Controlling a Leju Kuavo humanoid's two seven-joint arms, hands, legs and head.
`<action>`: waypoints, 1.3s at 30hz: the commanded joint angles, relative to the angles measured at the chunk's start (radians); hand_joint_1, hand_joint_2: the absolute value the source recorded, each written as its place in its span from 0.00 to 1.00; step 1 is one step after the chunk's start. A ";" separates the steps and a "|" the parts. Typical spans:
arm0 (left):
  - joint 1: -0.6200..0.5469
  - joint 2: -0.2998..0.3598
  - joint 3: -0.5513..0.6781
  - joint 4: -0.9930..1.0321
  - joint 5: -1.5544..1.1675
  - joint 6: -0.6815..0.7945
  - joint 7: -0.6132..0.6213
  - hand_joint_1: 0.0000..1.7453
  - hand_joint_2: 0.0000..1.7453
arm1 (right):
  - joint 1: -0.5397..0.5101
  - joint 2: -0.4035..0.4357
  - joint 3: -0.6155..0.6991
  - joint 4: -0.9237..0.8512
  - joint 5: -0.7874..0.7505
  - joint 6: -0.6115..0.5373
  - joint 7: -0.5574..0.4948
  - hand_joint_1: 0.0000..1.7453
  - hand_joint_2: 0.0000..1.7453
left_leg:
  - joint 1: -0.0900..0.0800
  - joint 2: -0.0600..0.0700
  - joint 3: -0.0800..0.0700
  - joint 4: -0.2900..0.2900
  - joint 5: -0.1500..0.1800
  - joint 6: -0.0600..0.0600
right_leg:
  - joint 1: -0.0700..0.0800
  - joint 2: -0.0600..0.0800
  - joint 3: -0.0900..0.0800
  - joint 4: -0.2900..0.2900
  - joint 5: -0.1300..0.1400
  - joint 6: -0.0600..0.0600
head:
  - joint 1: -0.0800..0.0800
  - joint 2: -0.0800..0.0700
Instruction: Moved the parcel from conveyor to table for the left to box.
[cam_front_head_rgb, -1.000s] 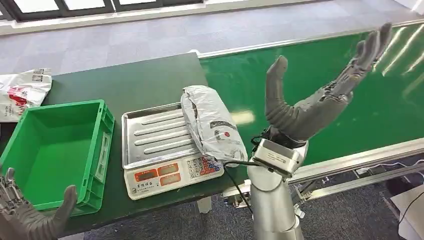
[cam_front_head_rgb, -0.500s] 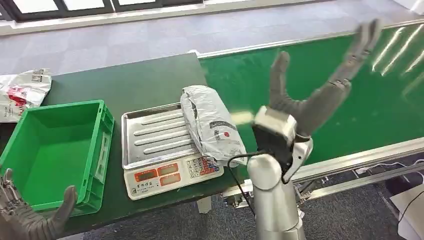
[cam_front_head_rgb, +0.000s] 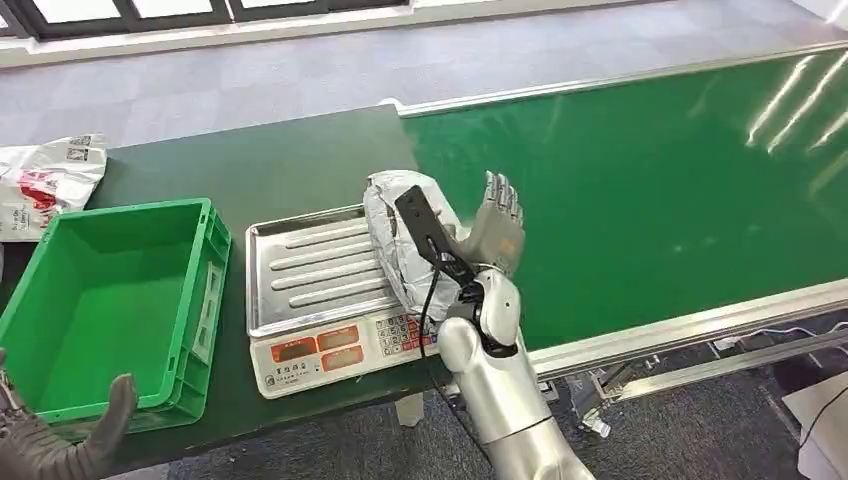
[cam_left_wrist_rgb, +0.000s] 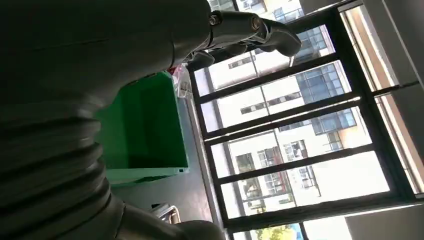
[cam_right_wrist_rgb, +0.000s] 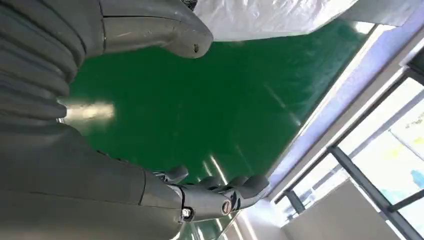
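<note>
The grey plastic parcel (cam_front_head_rgb: 398, 235) lies on the right side of the scale's steel tray (cam_front_head_rgb: 300, 265), its end hanging over the keypad. A white edge of the parcel (cam_right_wrist_rgb: 270, 15) also shows in the right wrist view. My right hand (cam_front_head_rgb: 495, 232) stands just to the right of it, over the belt's near edge, fingers pointing up and spread, holding nothing. The thumb (cam_right_wrist_rgb: 165, 27) and fingers (cam_right_wrist_rgb: 220, 192) are apart with green belt between them. My left hand (cam_front_head_rgb: 60, 445) hovers low at the near left corner of the green box (cam_front_head_rgb: 110, 300), spread and holding nothing.
The green conveyor belt (cam_front_head_rgb: 650, 170) runs along the right with a metal rail (cam_front_head_rgb: 690, 320) at its near side. The scale (cam_front_head_rgb: 340, 350) sits on the dark green table (cam_front_head_rgb: 260, 160). A white printed bag (cam_front_head_rgb: 45, 185) lies at the far left. The green box (cam_left_wrist_rgb: 142, 130) appears below windows.
My right arm has come down and back from high over the belt, and its hand now stands beside the parcel. The left hand has sunk slightly. The parcel has not moved.
</note>
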 joint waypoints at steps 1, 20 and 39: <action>-0.007 -0.003 0.039 0.045 0.006 0.001 0.005 0.00 1.00 | -0.063 -0.038 0.012 0.144 -0.001 -0.019 0.028 0.00 1.00 | 0.000 0.002 0.001 -0.002 0.001 0.001 | 0.000 0.002 0.001 -0.002 0.002 0.000 | 0.000 0.000; -0.046 0.006 0.040 0.090 0.022 -0.017 0.003 0.00 1.00 | -0.112 -0.035 -0.008 0.295 -0.142 0.133 -0.025 0.00 1.00 | 0.000 0.001 0.001 -0.001 0.001 0.001 | 0.000 0.001 0.000 -0.001 0.001 0.000 | 0.000 0.000; -0.076 0.027 0.022 0.122 0.034 -0.055 -0.008 0.00 1.00 | -0.095 -0.052 0.120 0.297 -0.431 0.321 -0.378 0.00 1.00 | 0.000 0.001 0.001 -0.001 0.002 0.001 | 0.000 0.001 0.000 -0.001 0.002 0.000 | 0.000 0.000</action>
